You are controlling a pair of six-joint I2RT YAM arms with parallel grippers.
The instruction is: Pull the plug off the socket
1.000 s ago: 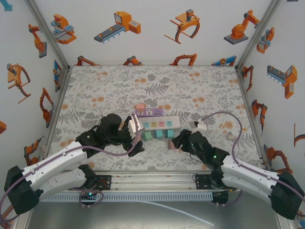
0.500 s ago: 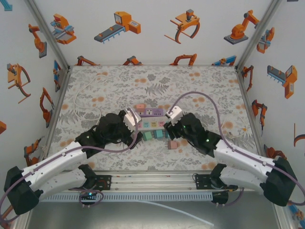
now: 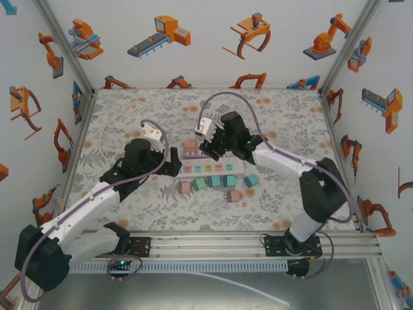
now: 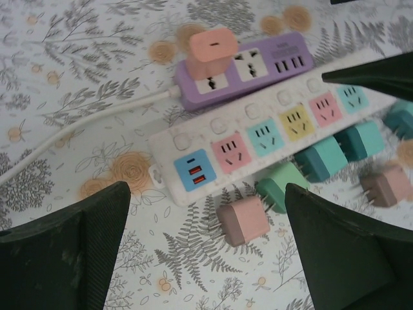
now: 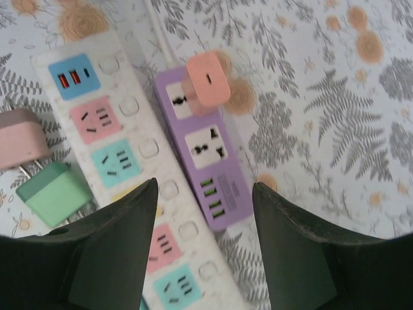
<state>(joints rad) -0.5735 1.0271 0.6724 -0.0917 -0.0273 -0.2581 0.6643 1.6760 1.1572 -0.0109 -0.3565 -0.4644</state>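
A peach-pink plug [image 3: 189, 144] [image 4: 213, 44] [image 5: 208, 81] sits upright in the left outlet of the purple socket strip [image 3: 205, 154] [image 4: 258, 68] [image 5: 210, 161]. In the right wrist view my right gripper [image 5: 205, 188] [image 3: 206, 147] hovers open above the strip's USB end, a little short of the plug, with nothing between its fingers [image 5: 110, 252]. My left gripper [image 4: 206, 258] [image 3: 173, 166] stands wide open at the left end of the white socket strip [image 3: 213, 168] [image 4: 271, 135] [image 5: 129, 148], holding nothing; a loose pink plug [image 4: 244, 219] lies on the mat under its gap.
Several loose pink and green plugs [image 3: 215, 182] lie in a row on the floral mat just in front of the white strip. A white cable [image 4: 77, 132] runs left from the purple strip. Patterned walls enclose the table on three sides.
Both arms moved away from the near side. The right arm swung up and left over the purple strip. The left arm pulled back to the strips' left end, uncovering the loose plugs.
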